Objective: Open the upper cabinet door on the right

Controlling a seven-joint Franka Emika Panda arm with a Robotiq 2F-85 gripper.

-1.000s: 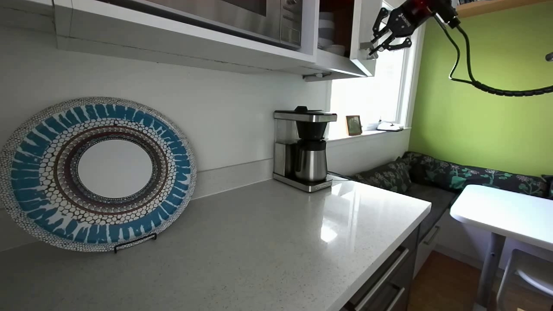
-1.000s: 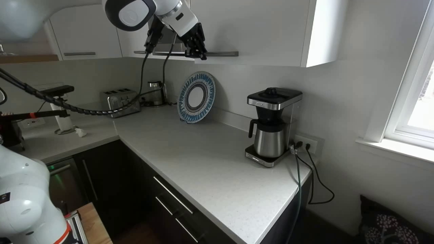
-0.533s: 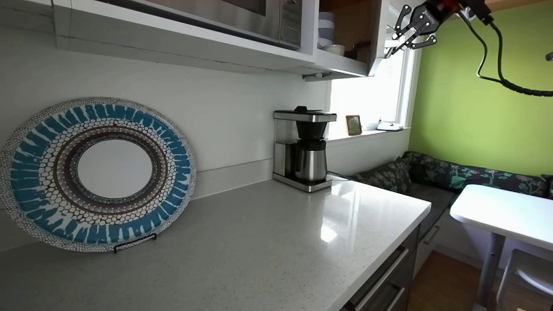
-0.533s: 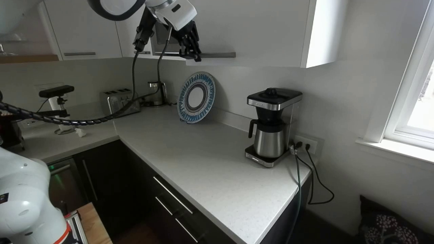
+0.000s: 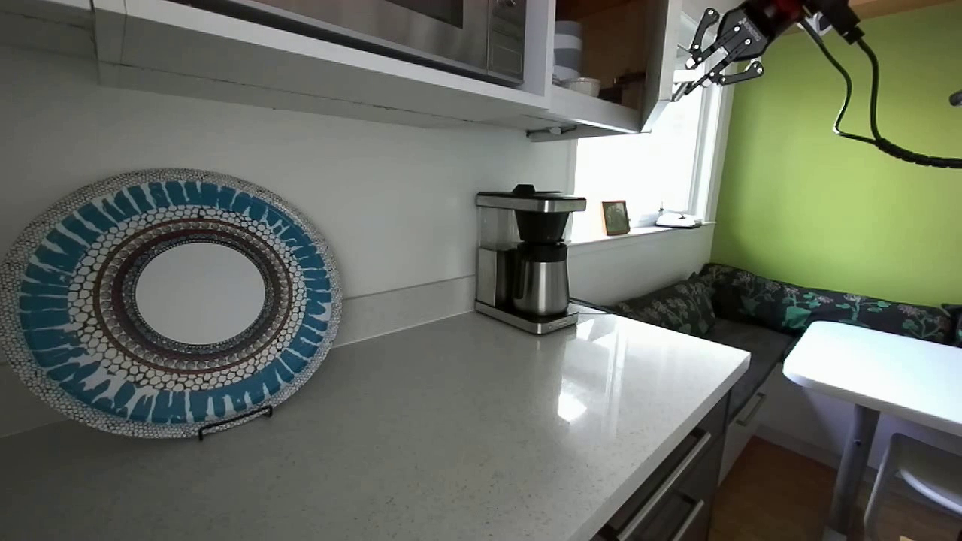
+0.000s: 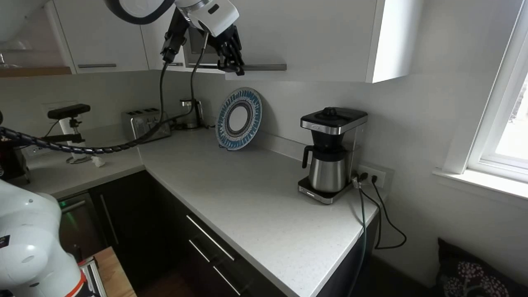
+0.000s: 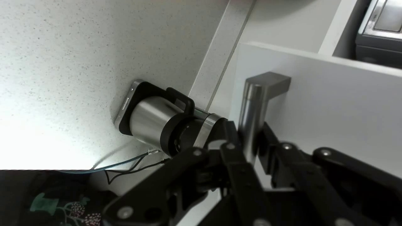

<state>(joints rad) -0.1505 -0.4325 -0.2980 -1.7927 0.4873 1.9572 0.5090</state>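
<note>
The upper cabinet door (image 5: 660,68) is a flat white panel standing open, with the brown cabinet interior (image 5: 618,37) and white bowls (image 5: 581,86) showing beside it. Its outer face shows in an exterior view (image 6: 317,37) and in the wrist view (image 7: 329,106). A silver bar handle (image 6: 266,67) runs along the door's lower part. In the wrist view the handle (image 7: 251,110) passes between the two black fingers, one on each side. My gripper (image 7: 248,135) is shut on the handle near one end. The gripper also shows in both exterior views (image 5: 688,84) (image 6: 235,69).
A microwave (image 5: 505,37) sits beside the open cabinet. Below, a coffee maker (image 5: 537,278) and a large patterned plate (image 5: 199,300) stand on the counter (image 6: 264,198). A window (image 5: 639,165) lies beyond the door. A cable (image 6: 123,145) hangs from the arm.
Over the last second my gripper moved outward with the handle and the door swung wider, showing more of the interior. In the last half second there was only a slight shift.
</note>
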